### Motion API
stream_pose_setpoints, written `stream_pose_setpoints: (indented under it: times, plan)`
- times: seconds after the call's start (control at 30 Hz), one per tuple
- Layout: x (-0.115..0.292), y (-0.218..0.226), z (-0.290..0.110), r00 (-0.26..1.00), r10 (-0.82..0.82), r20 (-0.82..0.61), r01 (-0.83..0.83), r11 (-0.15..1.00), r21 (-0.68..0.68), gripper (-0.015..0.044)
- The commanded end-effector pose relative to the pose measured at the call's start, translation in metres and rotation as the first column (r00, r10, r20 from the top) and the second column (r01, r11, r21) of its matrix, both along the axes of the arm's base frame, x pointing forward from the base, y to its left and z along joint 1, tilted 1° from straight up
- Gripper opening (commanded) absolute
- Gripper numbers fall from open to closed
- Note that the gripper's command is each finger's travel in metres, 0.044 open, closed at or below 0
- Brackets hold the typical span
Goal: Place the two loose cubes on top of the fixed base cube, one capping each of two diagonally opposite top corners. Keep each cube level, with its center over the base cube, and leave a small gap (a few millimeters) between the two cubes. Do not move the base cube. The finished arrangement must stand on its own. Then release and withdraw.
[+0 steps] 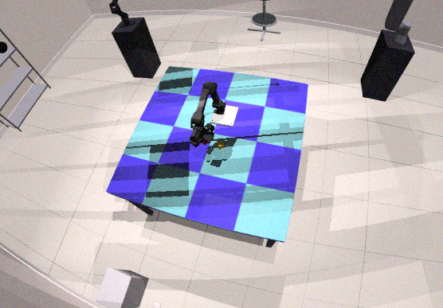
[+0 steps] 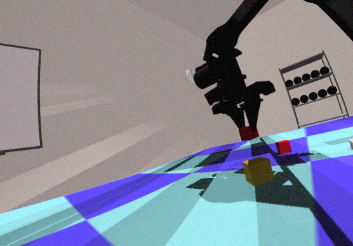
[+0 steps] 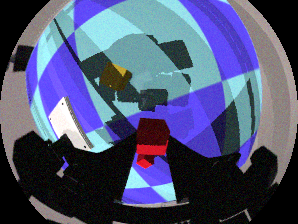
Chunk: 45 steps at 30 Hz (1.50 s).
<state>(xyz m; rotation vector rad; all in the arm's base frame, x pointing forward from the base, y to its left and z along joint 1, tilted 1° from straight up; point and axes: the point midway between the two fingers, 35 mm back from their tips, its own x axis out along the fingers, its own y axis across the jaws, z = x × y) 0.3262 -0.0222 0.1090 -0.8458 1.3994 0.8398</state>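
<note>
My gripper (image 2: 248,128) (image 1: 203,139) (image 3: 152,136) is shut on a small red cube (image 2: 248,134) (image 3: 152,135) and holds it a little above the checkered table (image 1: 223,198) (image 2: 197,215). The yellow base cube (image 2: 258,171) (image 1: 220,145) (image 3: 116,76) stands on the table, nearer the camera in the exterior view and just right of the gripper in the top view. A second red cube (image 2: 283,147) rests on the table to the right of the held one. I cannot make out that second cube in the other views.
A white plate (image 1: 225,115) (image 3: 63,119) lies at the arm's base. Off the table stand two dark pedestals (image 1: 136,47) (image 1: 386,64) with arms, a stool (image 1: 264,5), a rack of black balls (image 2: 312,88) and a wall board (image 2: 19,98).
</note>
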Motion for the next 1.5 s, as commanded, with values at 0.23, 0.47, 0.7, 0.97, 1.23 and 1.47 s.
stream_pose_setpoints:
  times: [0.23, 0.47, 0.7, 0.97, 1.23, 1.47]
  plan:
    - [-0.003, 0.001, 0.034, 1.0, -0.003, 0.009, 0.003, 1.0, 0.005, 0.0105]
    - [-0.003, 0.012, 0.033, 1.0, 0.029, 0.009, -0.029, 1.0, 0.005, 0.0105]
    - [-0.005, 0.033, 0.026, 0.996, 0.094, 0.009, -0.094, 0.996, 0.007, 0.0105]
    - [-0.009, 0.058, 0.019, 0.986, 0.167, 0.01, -0.167, 0.986, 0.008, 0.0105]
    - [-0.015, 0.082, 0.011, 0.971, 0.239, 0.01, -0.239, 0.971, 0.009, 0.0105]
    - [-0.022, 0.102, 0.004, 0.953, 0.302, 0.01, -0.302, 0.953, 0.01, 0.0105]
